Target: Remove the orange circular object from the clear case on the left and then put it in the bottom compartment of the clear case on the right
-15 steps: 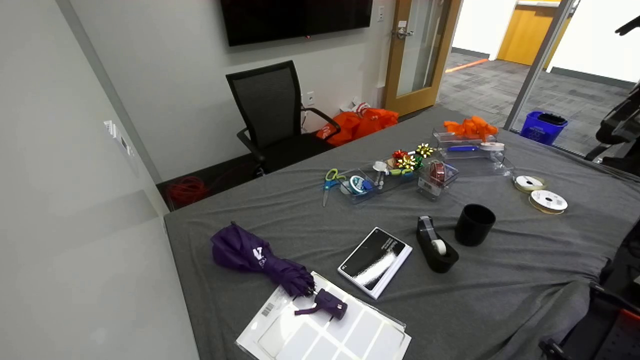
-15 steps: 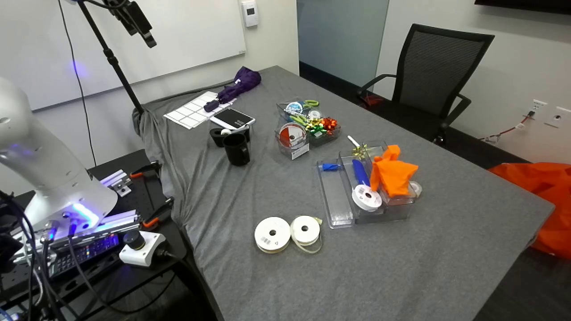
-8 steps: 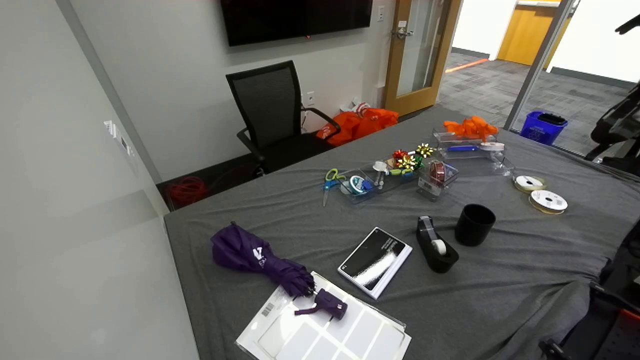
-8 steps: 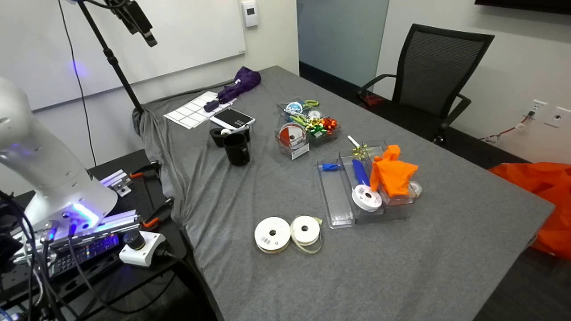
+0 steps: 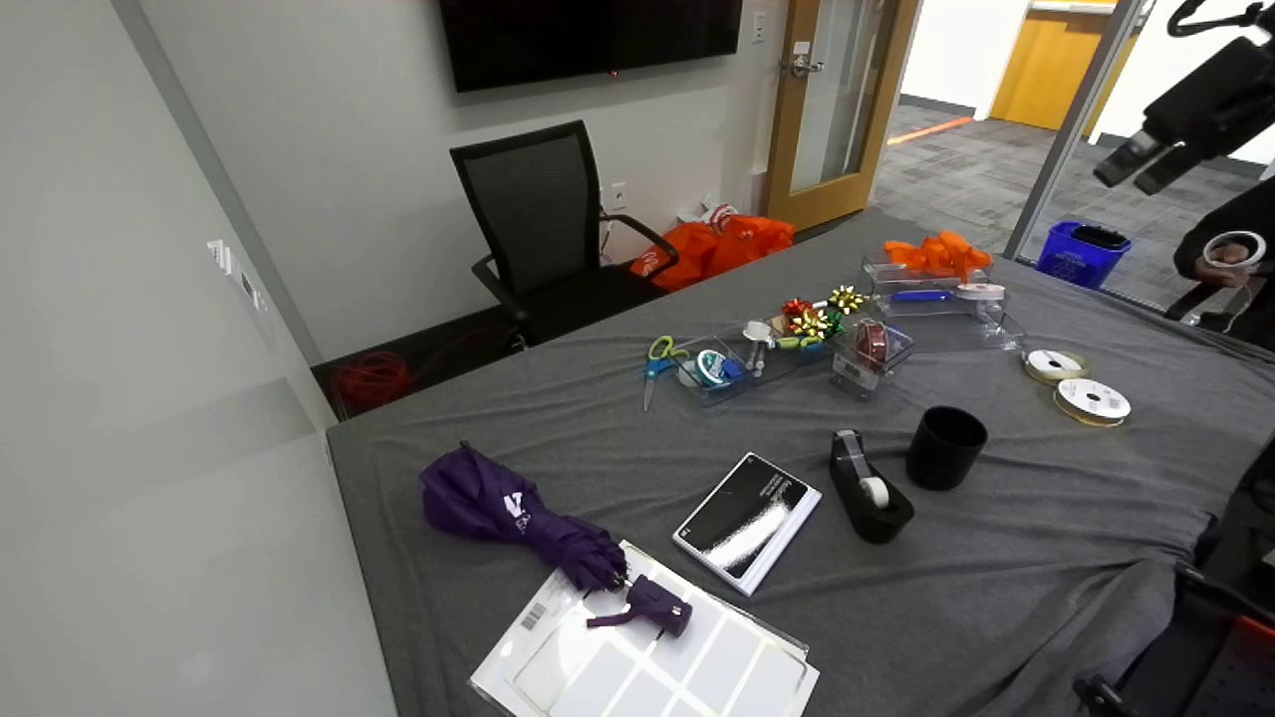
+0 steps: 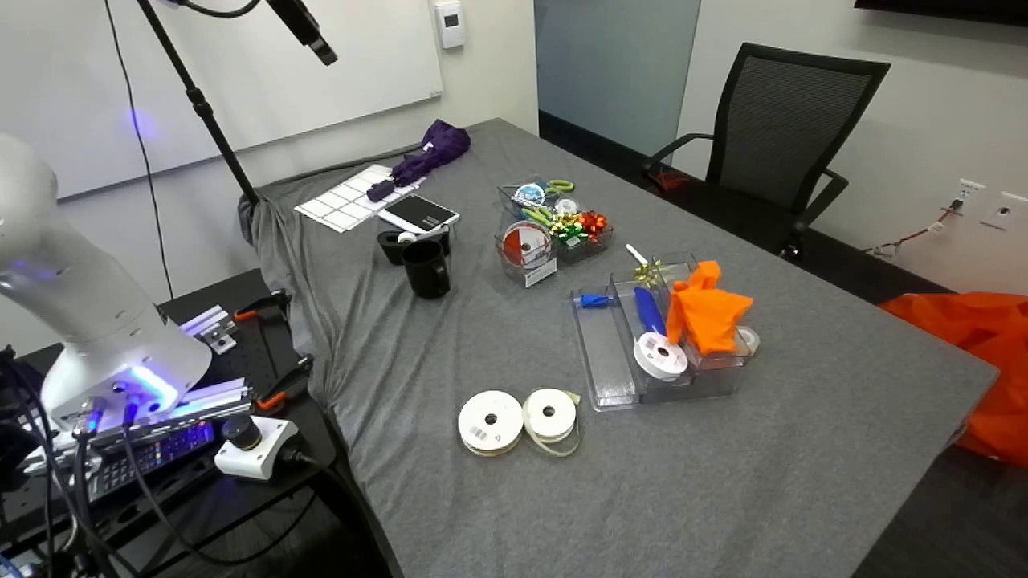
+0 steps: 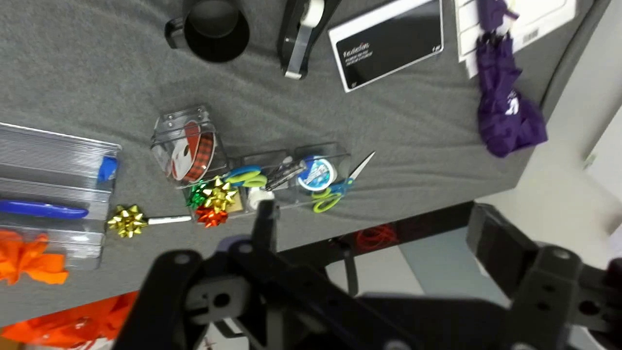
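Observation:
The red-orange ribbon spool (image 5: 873, 344) stands on edge in a small clear case (image 5: 855, 381) at mid-table. In an exterior view the spool (image 6: 526, 243) sits inside the case (image 6: 540, 275); the wrist view shows its plaid ribbon (image 7: 201, 154). The clear stepped case (image 6: 608, 381) has a low front compartment with a blue item (image 6: 595, 301) at one end. Higher steps hold a blue-handled tool (image 6: 649, 311), a white spool (image 6: 660, 356) and orange cloth (image 6: 711, 315). My gripper (image 5: 1133, 176) is open and empty, high above the table. The wrist view shows its fingers (image 7: 374, 216) wide apart.
Clear trays with bows (image 6: 578, 227) and scissors (image 7: 335, 194) adjoin the small case. A black mug (image 5: 946, 448), tape dispenser (image 5: 870, 488), boxed notebook (image 5: 747, 523), umbrella (image 5: 518, 513) and white ribbon spools (image 6: 491, 421) lie around. A person's hand holds a white ring (image 5: 1235, 249).
My gripper has swung out over the table, coming further into view in an exterior view. The person's hand with the white ring has come into sight. The cases and spool have not moved.

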